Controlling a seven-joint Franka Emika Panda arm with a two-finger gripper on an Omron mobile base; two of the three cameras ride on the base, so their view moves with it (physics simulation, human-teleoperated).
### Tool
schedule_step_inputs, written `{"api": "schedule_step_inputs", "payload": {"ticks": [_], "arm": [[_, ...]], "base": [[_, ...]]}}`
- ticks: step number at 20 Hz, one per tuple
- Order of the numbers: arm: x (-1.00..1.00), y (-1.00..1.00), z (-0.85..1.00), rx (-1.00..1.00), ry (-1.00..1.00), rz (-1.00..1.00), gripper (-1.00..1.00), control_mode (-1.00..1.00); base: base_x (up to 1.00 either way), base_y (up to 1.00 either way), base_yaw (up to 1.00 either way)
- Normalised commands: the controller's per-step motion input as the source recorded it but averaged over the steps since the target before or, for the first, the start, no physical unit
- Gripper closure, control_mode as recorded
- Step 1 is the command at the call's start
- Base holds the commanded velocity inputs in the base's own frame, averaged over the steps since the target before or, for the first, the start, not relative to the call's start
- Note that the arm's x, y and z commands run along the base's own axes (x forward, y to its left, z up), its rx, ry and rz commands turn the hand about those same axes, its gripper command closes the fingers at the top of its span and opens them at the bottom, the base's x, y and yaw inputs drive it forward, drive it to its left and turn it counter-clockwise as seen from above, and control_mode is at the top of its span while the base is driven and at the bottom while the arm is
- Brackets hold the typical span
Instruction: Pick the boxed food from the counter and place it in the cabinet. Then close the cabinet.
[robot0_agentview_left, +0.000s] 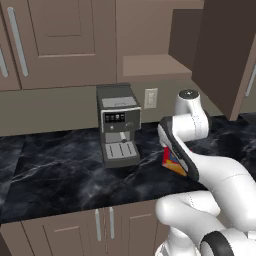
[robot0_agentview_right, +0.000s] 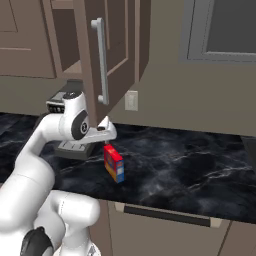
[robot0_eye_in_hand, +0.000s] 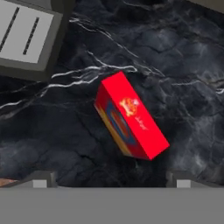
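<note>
Hanging over the worktop (robot0_eye_in_hand: 183, 70), the hand (robot0_eye_in_hand: 111, 177) points down at the box of food (robot0_eye_in_hand: 131, 116). In the hand view the two dark fingertips (robot0_eye_in_hand: 41, 178) show at the bottom corners, far apart, with nothing between them, so the hand is open and holds nothing.

The box stands on the black worktop, in the middle of the hand view, just above the gap between the fingertips. Its red top faces the camera. Its long side runs on a slant, from the upper left of the frame down to the lower right. I think the hand may need to turn a bit so the fingertips can close on the two wide faces, not on the ends.

In the right base view the box (robot0_agentview_right: 114, 163) sits near the worktop's front edge, right under the white wrist, with the coffee machine (robot0_agentview_right: 67, 145) beside it on the left. In the left base view only a corner of the box (robot0_agentview_left: 172, 161) peeks out from behind the arm.

The cabinet (robot0_agentview_right: 107, 55) door hangs open in the upper left of the right base view, above the box. The lift has not begun yet.
</note>
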Motion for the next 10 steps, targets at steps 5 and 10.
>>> {"api": "schedule_step_inputs", "payload": {"ticks": [5,10], "arm": [[0.0,-0.14,-0.16,0.0,0.0,0.19,-1.0,-1.0],[0.07,-0.15,-0.13,0.0,0.0,0.2,-1.0,-1.0]], "base": [[0.0,0.0,0.0],[0.0,0.0,0.0]]}}
